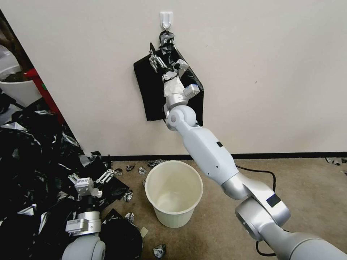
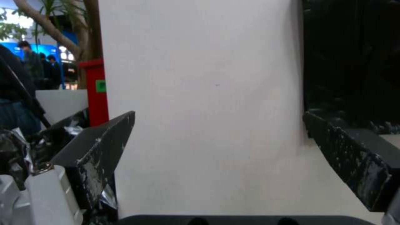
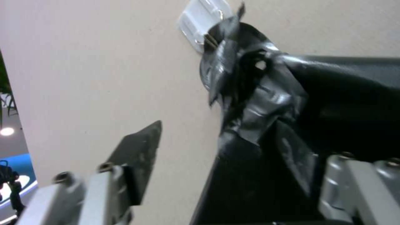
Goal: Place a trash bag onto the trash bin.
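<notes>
Right tool [image 1: 167, 64] spread wide at the hanging trash bag [image 1: 151, 94], bag long axis vertical from wall hook [image 1: 166, 18], trash bin [image 1: 174, 193] upright at 6 o'clock, left tool [image 1: 90, 177] released low at 8 o'clock.

A white hook [image 1: 166, 18] is fixed high on the pale wall [image 1: 271, 72], a heap of black plastic scraps [image 1: 29, 162] covers the brown carpet [image 1: 289, 187] (small torn bits lie scattered along the dark baseboard [image 1: 289, 155]).

Open right gripper [image 3: 233, 162] straddles hung bundle [image 3: 267, 93].
</notes>
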